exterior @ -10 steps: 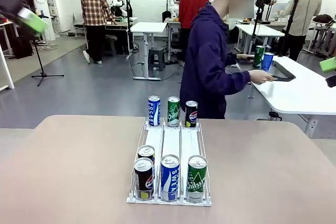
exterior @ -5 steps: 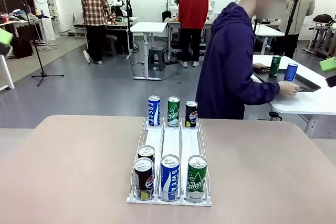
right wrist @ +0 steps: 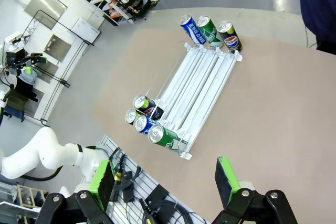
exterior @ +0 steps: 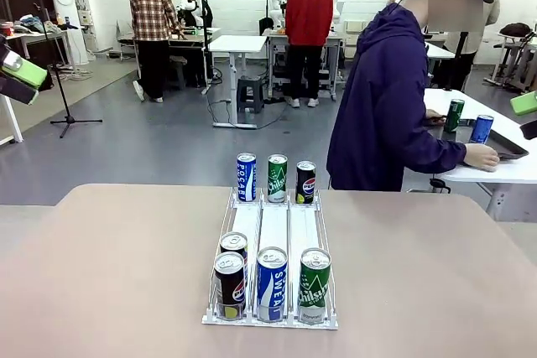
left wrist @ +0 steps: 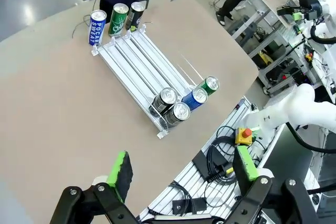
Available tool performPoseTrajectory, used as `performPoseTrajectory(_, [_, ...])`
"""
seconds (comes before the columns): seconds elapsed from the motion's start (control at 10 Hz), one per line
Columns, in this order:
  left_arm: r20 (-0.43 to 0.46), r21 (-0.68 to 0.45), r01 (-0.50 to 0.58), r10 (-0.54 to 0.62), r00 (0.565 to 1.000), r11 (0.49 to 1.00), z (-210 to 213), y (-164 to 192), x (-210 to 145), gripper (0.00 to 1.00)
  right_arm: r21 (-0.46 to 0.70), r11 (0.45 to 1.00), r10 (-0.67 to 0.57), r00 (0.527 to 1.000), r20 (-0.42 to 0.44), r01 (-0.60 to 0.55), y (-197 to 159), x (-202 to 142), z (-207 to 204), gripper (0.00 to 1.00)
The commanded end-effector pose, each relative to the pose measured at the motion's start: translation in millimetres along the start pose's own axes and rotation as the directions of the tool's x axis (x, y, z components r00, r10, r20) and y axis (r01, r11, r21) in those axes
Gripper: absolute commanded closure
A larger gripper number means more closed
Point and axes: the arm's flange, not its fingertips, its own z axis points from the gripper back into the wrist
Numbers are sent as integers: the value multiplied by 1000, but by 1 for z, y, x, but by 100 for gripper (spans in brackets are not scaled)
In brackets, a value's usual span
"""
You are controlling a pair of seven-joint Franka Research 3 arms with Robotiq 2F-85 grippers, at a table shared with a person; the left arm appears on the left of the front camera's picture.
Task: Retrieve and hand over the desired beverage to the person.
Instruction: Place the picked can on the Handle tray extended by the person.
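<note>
With both tools raised high over the table (exterior: 109,274), the left tool (left wrist: 181,174) and right tool (right wrist: 165,179) spread and empty, no can is chosen yet: the cans wait in the rack (exterior: 273,236) while the person (exterior: 386,115) faces away, so a request seems needed first.

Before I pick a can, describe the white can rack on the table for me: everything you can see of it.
The rack is a white, three-lane wire-and-rail dispenser lying flat on the tan table, running from the robot's side toward the person's side. At its near end stand four cans: two dark Pepsi cans one behind the other in the left lane, a blue Pocari Sweat can in the middle and a green Chilsung can on the right. Three more cans stand at its far end.
</note>
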Motion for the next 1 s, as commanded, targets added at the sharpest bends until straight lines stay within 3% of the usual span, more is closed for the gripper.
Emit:
performPoseTrajectory(0.0, [8, 0, 9, -9, 1000, 1000, 2, -4, -4, 0, -13, 1000, 5, 1000, -5, -5, 0, -1, -3, 0])
performPoseTrajectory(0.9, [8, 0, 9, -9, 1000, 1000, 2, -4, -4, 0, -13, 1000, 5, 1000, -5, -5, 0, -1, -3, 0])
